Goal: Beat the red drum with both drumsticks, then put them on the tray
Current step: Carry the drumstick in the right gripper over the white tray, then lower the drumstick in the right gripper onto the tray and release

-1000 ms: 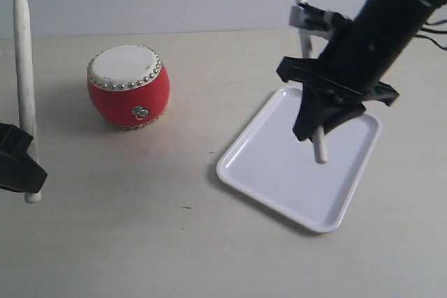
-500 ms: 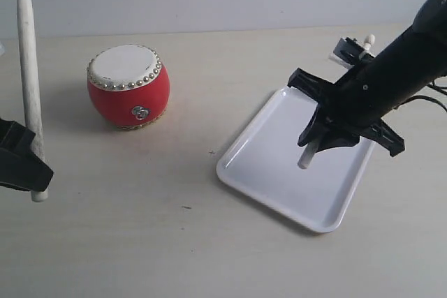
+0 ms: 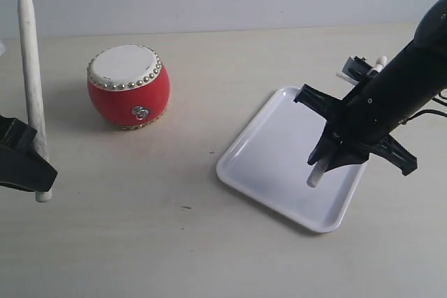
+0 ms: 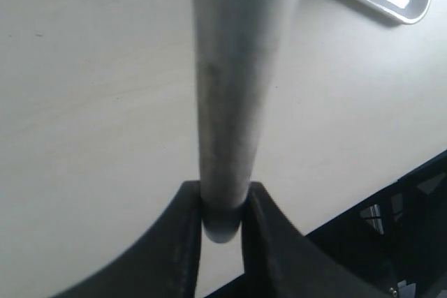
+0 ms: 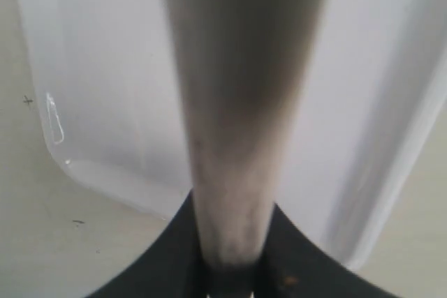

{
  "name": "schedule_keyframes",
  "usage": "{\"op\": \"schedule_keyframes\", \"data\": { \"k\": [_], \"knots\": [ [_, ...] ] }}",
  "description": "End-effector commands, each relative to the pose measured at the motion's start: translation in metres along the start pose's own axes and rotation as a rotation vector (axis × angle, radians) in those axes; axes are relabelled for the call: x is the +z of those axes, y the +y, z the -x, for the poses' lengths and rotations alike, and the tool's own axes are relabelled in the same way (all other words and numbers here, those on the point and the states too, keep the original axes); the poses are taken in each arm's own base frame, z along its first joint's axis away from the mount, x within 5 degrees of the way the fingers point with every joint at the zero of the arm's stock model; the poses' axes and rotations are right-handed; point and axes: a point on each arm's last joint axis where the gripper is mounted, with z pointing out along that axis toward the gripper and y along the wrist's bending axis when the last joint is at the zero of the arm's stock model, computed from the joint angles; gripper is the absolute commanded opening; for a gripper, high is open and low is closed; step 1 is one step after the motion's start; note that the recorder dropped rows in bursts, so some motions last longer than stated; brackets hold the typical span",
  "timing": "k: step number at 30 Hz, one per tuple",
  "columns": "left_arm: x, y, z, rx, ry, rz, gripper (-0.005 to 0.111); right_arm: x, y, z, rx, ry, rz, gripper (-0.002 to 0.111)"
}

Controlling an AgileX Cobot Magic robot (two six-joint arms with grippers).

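Pale matte tabletop [image 3: 174, 242]. My right gripper [image 3: 334, 157] pinches a cream drumstick [image 3: 316, 174], tilted over the glossy white tray [image 3: 265, 165] below it. My left gripper [image 3: 26, 167] clamps the other drumstick [image 3: 29, 82] upright, round red drum [image 3: 129, 95] nearby.

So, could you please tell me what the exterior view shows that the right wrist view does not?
Only the exterior view shows the red drum and the left gripper holding the left drumstick upright. Only the right wrist view shows, close up, the right gripper clamped on the end of the right drumstick. Both show that drumstick over the white tray.
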Motion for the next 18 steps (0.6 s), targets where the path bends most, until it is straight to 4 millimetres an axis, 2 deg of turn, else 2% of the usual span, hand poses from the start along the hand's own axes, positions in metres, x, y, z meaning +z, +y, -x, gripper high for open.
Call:
{"op": "schedule_keyframes", "data": {
  "k": [1, 13, 18],
  "knots": [
    [-0.001, -0.002, -0.002, -0.003, 0.004, -0.017, 0.0, -0.001, -0.004, -0.006, -0.021, 0.059, -0.036, 0.0],
    [-0.001, -0.002, -0.002, -0.003, 0.009, -0.018, 0.0, 0.008, 0.008, -0.021, 0.005, 0.075, -0.067, 0.0],
    [-0.001, -0.002, -0.003, -0.001, 0.021, -0.022, 0.0, 0.008, 0.001, -0.02, 0.013, 0.047, -0.154, 0.0]
  ]
}}
